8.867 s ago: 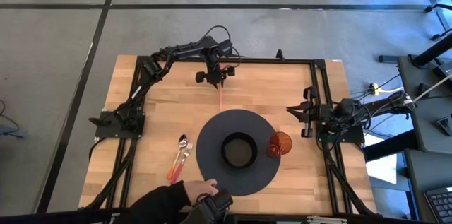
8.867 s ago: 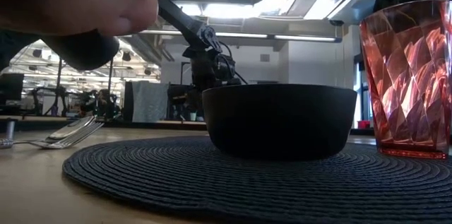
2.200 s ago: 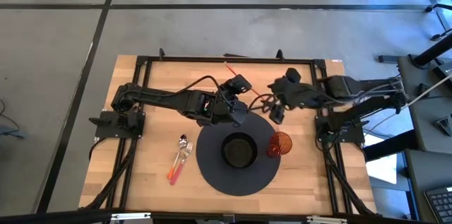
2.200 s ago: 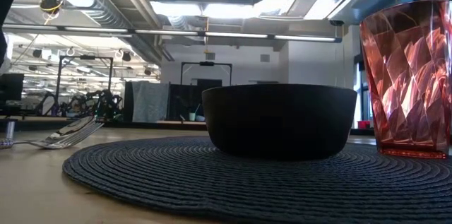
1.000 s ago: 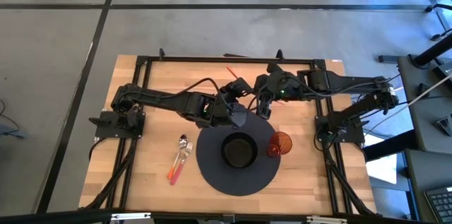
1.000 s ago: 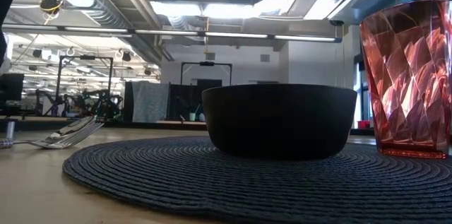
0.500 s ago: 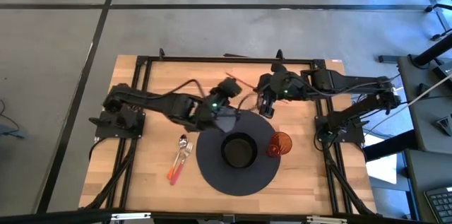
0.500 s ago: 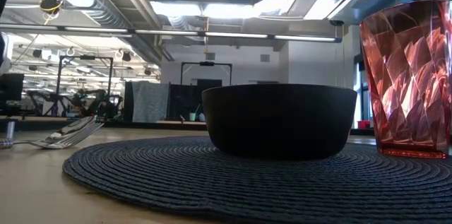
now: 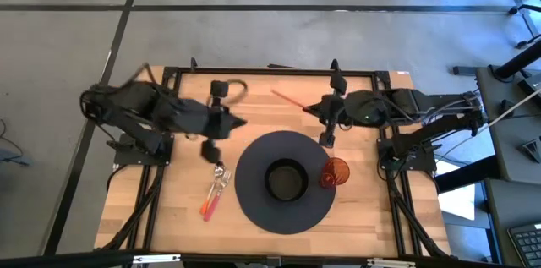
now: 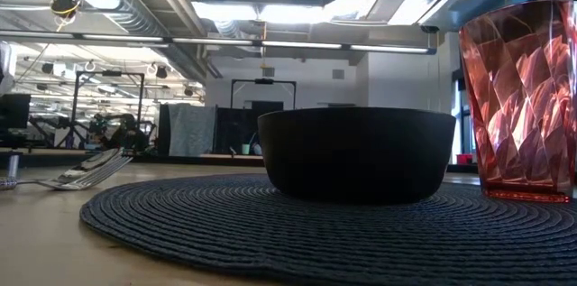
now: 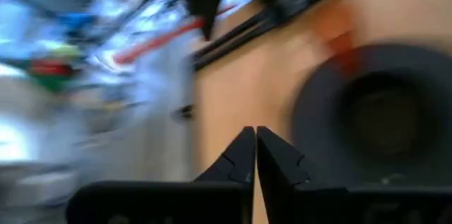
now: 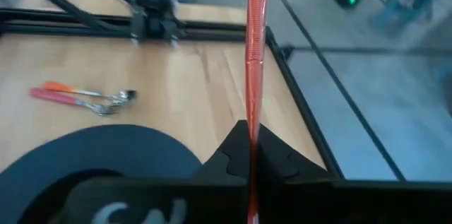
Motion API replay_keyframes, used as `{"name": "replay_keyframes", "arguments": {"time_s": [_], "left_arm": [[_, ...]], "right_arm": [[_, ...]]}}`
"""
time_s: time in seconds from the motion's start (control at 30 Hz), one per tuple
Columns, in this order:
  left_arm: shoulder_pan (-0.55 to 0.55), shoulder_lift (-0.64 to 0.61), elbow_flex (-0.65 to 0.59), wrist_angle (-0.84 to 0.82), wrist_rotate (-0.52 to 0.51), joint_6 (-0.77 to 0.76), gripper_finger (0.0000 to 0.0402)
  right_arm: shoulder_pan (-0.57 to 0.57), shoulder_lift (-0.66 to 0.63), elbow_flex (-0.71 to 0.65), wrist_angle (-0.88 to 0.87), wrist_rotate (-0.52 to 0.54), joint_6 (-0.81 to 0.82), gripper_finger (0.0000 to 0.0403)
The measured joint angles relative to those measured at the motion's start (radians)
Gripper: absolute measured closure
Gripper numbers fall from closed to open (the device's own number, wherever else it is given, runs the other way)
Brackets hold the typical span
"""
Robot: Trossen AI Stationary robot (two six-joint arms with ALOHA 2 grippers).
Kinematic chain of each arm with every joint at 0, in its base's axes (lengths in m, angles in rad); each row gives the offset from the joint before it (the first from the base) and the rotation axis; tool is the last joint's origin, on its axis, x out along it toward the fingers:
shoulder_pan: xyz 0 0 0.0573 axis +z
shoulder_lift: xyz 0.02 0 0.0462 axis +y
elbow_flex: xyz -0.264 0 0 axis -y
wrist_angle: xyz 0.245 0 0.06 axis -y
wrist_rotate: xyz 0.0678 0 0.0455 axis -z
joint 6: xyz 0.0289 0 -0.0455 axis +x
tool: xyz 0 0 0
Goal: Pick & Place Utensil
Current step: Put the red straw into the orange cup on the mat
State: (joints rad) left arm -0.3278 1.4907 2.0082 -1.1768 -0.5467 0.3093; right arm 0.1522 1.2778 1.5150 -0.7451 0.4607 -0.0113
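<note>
— Right pincer (image 9: 322, 109) status? Where was the utensil?

— Pinching a thin red utensil (image 9: 290, 98), type not readable. In the wrist view the red shaft (image 12: 255, 47) ran straight out from between the pressed fingers. Held above the far edge of the worktop (image 9: 169, 217), just beyond the round dark placemat (image 9: 254, 192).

— Left pincer (image 9: 213, 143)?

— Fingers pressed together, holding nothing; blurred. Hung over the worktop's left half, beside the placemat.

— Other items?

— Black bowl (image 9: 286, 180) at the placemat's centre. Red faceted tumbler (image 9: 335, 172) on the mat's right edge, near the bowl. Spoon (image 9: 219, 169) and fork (image 9: 221, 185) with orange and pink handles lay left of the mat.
</note>
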Motion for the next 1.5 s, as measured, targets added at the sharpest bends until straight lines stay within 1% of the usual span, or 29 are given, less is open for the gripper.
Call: {"name": "replay_keyframes", "arguments": {"time_s": [0.07, 0.1, 0.13, 0.17, 0.23, 0.3, 0.4, 0.47, 0.6, 0.7, 0.8, 0.87, 0.93, 1.0, 1.07, 1.13, 1.23, 1.33, 1.4, 1.5], "left_arm": [[0.012, -0.045, -0.036, 0.012, 0.172, -0.071, 0.0399], [0.014, -0.065, -0.066, 0.04, 0.241, -0.096, 0.0399], [0.014, -0.084, -0.095, 0.081, 0.286, -0.111, 0.0399], [0.008, -0.105, -0.124, 0.117, 0.296, -0.115, 0.0399], [-0.005, -0.165, -0.197, 0.162, 0.267, -0.116, 0.0399], [-0.012, -0.247, -0.285, 0.247, 0.223, -0.119, 0.04], [-0.012, -0.382, -0.474, 0.412, 0.229, -0.124, 0.0399], [-0.013, -0.476, -0.642, 0.572, 0.231, -0.124, 0.0399], [-0.012, -0.654, -1.03, 0.915, 0.225, -0.143, 0.0401], [-0.013, -0.729, -1.29, 1.21, 0.228, -0.145, 0.0399], [-0.013, -0.779, -1.466, 1.501, 0.228, -0.083, 0.04], [-0.013, -0.795, -1.555, 1.601, 0.221, -0.043, 0.04], [-0.002, -0.802, -1.611, 1.668, 0.192, -0.026, 0.0399], [0.012, -0.825, -1.638, 1.72, 0.156, -0.023, 0.0399], [0.016, -0.857, -1.648, 1.735, 0.176, -0.02, 0.04], [0.015, -0.883, -1.66, 1.727, 0.207, -0.001, 0.04], [0.016, -0.91, -1.7, 1.731, 0.223, 0.002, 0.0399], [0.021, -0.933, -1.727, 1.755, 0.191, -0.06, 0.04], [0.025, -0.96, -1.744, 1.75, 0.166, -0.114, 0.04], [0.022, -0.998, -1.773, 1.73, 0.175, -0.147, 0.0399]], "right_arm": [[0.027, 0.0, -0.004, 0.031, 0.0, -0.027, 0.0402], [0.039, 0.0, -0.018, 0.072, 0.0, -0.044, 0.0402], [0.051, -0.005, -0.04, 0.121, 0.0, -0.07, 0.0402], [0.061, -0.018, -0.07, 0.165, 0.0, -0.095, 0.0402], [0.073, -0.048, -0.135, 0.244, -0.006, -0.125, 0.0402], [0.077, -0.101, -0.216, 0.334, -0.031, -0.141, 0.0402], [0.076, -0.188, -0.354, 0.466, -0.087, -0.152, 0.0403], [0.077, -0.242, -0.455, 0.553, -0.124, -0.154, 0.0403], [0.078, -0.342, -0.635, 0.752, -0.26, -0.158, 0.0403], [0.095, -0.39, -0.732, 0.859, -0.279, -0.157, 0.0403], [0.127, -0.427, -0.765, 0.869, -0.278, -0.159, 0.0403], [0.158, -0.441, -0.773, 0.88, -0.278, -0.167, 0.0403], [0.192, -0.443, -0.78, 0.883, -0.277, -0.194, 0.0403], [0.23, -0.443, -0.787, 0.882, -0.247, -0.22, 0.0403], [0.272, -0.451, -0.799, 0.908, -0.197, -0.242, 0.0403], [0.309, -0.468, -0.812, 0.972, -0.161, -0.258, 0.0403], [0.353, -0.484, -0.836, 1.02, -0.132, -0.246, 0.0403], [0.388, -0.478, -0.86, 1.058, -0.094, -0.232, 0.0403], [0.413, -0.464, -0.893, 1.143, -0.093, -0.245, 0.0403], [0.455, -0.447, -0.963, 1.285, -0.098, -0.301, 0.0403]]}}
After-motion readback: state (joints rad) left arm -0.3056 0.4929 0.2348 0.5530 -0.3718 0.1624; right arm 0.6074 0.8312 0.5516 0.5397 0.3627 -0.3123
